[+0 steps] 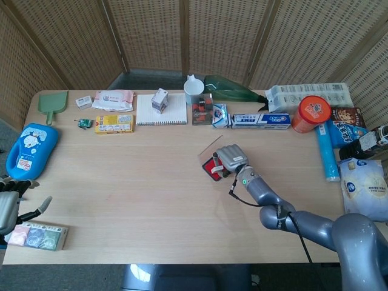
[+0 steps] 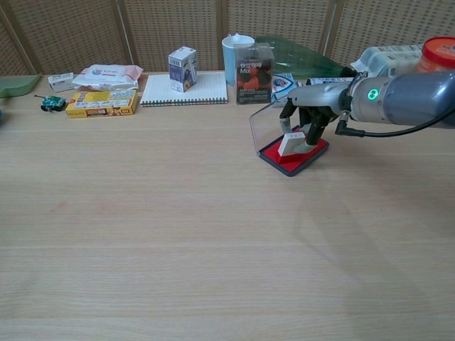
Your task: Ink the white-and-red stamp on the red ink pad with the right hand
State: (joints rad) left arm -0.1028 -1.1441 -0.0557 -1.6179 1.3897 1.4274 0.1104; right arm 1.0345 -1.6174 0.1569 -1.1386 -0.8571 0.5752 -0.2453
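The red ink pad (image 2: 304, 154) lies open on the table with its clear lid (image 2: 264, 128) raised on the left; the head view shows the ink pad (image 1: 210, 166) mid-table. My right hand (image 2: 310, 112) grips the white-and-red stamp (image 2: 290, 142) from above, and the stamp's base rests on the red pad, tilted a little. From the head, the right hand (image 1: 231, 158) covers most of the stamp. My left hand (image 1: 8, 205) sits at the table's near left edge, fingers apart, holding nothing.
A blue case (image 1: 30, 147) and a card of coloured discs (image 1: 38, 236) lie near the left hand. Along the far edge stand a notebook (image 2: 184, 90) with a small carton (image 2: 182, 68), a white cup (image 2: 239, 51), a dark box (image 2: 254, 74) and toothpaste (image 1: 261, 120). Snack packs crowd the right edge.
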